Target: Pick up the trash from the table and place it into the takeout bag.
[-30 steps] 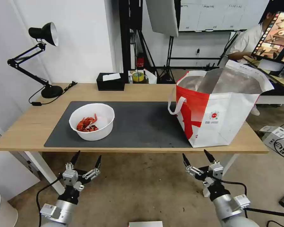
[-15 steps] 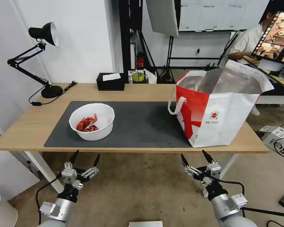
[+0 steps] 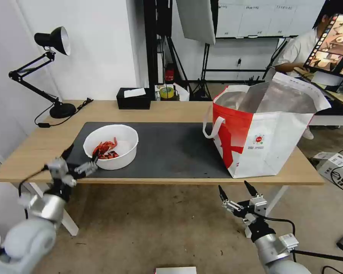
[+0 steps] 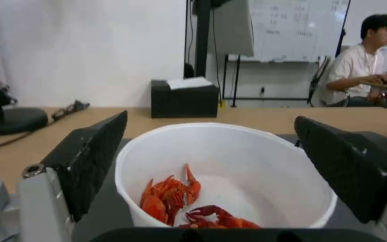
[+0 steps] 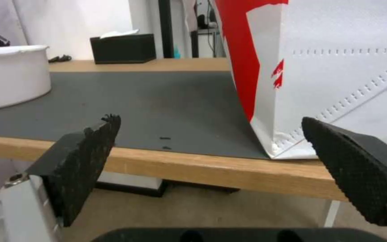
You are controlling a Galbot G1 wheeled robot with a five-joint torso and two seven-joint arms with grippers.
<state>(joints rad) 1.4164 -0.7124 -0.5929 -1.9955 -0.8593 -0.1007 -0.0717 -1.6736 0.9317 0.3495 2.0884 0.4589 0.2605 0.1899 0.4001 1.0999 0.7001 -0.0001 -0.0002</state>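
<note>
The trash I can see is a white round bowl (image 3: 111, 146) holding red crayfish shells (image 3: 104, 149), standing on the left part of the dark grey mat (image 3: 171, 148) on the table (image 3: 38, 146). My left gripper (image 3: 83, 152) is open at the table's front-left edge, level with the bowl and just short of its near-left side. In the left wrist view the bowl (image 4: 229, 158) sits between the spread fingers (image 4: 92, 158). The red and white takeout bag (image 3: 263, 129) stands open at the right end. My right gripper (image 3: 233, 186) is held open in front of the front edge, facing the bag (image 5: 337, 67).
A black tissue box (image 3: 133, 98) stands at the table's back edge. A black desk lamp (image 3: 51, 76) occupies the back-left corner. A cardboard box (image 3: 335, 167) lies on the floor to the right. A person sits at a desk behind the bag.
My left arm has risen from in front of the table and swung left, bringing its open gripper up to the bowl. The right gripper has barely moved.
</note>
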